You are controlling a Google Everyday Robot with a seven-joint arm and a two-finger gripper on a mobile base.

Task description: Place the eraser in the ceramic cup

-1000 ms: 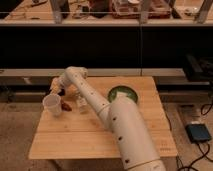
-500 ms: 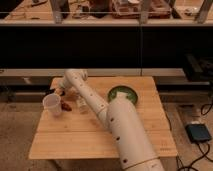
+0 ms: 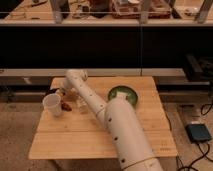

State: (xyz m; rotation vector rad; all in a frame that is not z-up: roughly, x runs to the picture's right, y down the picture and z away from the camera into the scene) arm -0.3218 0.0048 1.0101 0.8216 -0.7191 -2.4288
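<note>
White arm stretched across table, gripper just behind ceramic cup, grip state unclear

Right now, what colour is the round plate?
Green, in the camera view. The plate lies beside the arm; the gripper is near the ceramic cup.

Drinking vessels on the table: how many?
2: the ceramic cup at left, a clear glass right of it. The gripper hangs behind the cup; the arm may hide others.
</note>
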